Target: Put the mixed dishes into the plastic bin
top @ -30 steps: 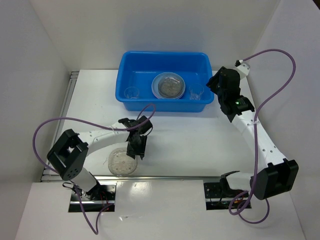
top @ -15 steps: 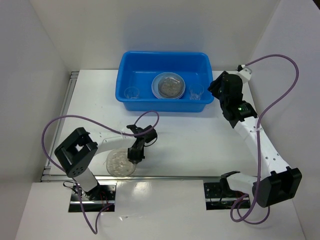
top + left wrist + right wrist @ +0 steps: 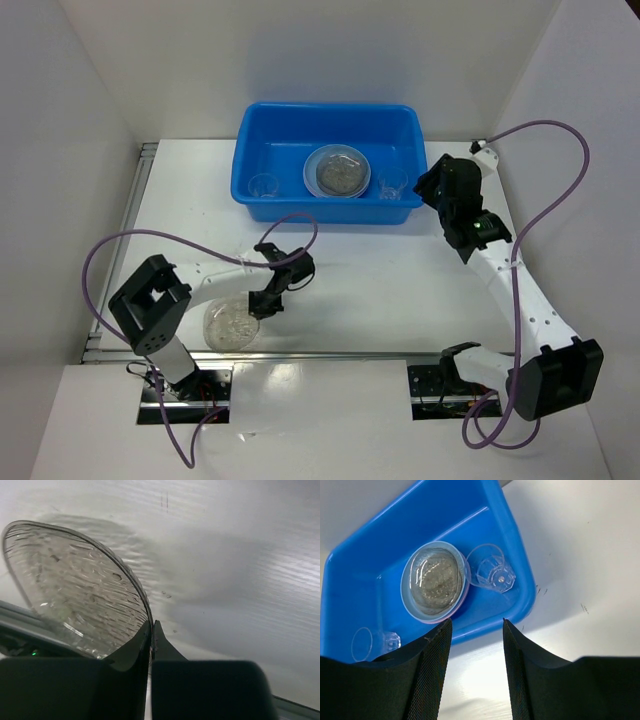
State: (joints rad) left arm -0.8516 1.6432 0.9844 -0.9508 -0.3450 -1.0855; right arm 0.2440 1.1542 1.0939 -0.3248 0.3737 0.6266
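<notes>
One blue bin (image 3: 290, 140), two clear cups (image 3: 263, 186), a plate stack (image 3: 337, 172) of maybe three, one speckled plate (image 3: 230, 325) outside.

Open table (image 3: 400, 270) leads to the plastic bin (image 3: 300, 212); its far half is only partly free; the plate stack (image 3: 337, 171) and 2 cups (image 3: 263, 185) crowd the near wall.
</notes>
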